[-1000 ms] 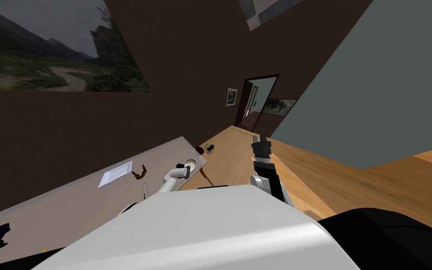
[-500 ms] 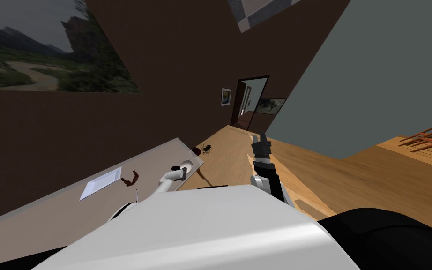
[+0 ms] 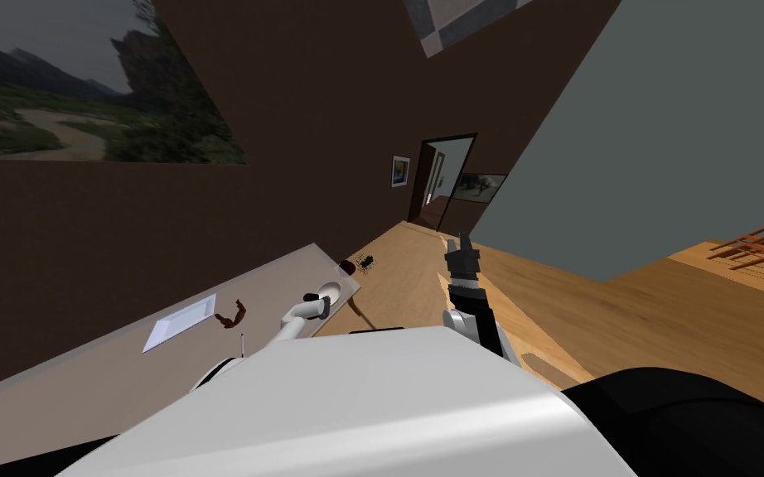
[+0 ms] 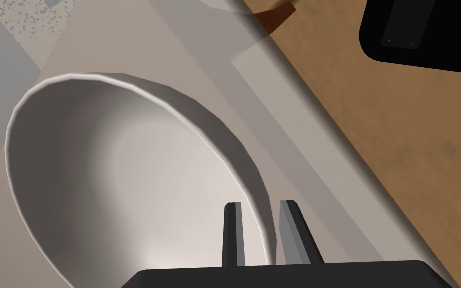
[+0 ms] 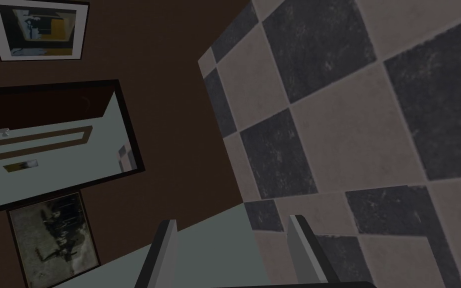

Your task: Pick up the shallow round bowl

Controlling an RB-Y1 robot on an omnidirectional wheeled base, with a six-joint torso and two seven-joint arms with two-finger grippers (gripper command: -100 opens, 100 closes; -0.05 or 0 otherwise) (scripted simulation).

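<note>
The shallow round bowl point(image 4: 124, 165) is plain white and sits near the corner of a grey-beige table point(image 4: 199, 65). In the head view the bowl point(image 3: 330, 291) is small, just past my left gripper point(image 3: 321, 301). The left wrist view has my left gripper point(image 4: 260, 204) open around the bowl's near rim, one finger inside the bowl and the other outside its wall. My right gripper point(image 3: 459, 245) is raised over the wooden floor, well to the right of the table. Its fingers point(image 5: 167, 250) stand open with nothing between them.
A flat white rectangle point(image 3: 178, 322), a small brown object point(image 3: 231, 315) and a thin stick point(image 3: 243, 340) lie on the table left of the bowl. A dark red item point(image 3: 346, 267) sits at the table corner, a black object point(image 3: 365, 262) on the floor beyond. The table edge runs close beside the bowl.
In the first half second the whole head view slid left, which is my own move. Since then it has held still. My left arm has stayed at the bowl.
</note>
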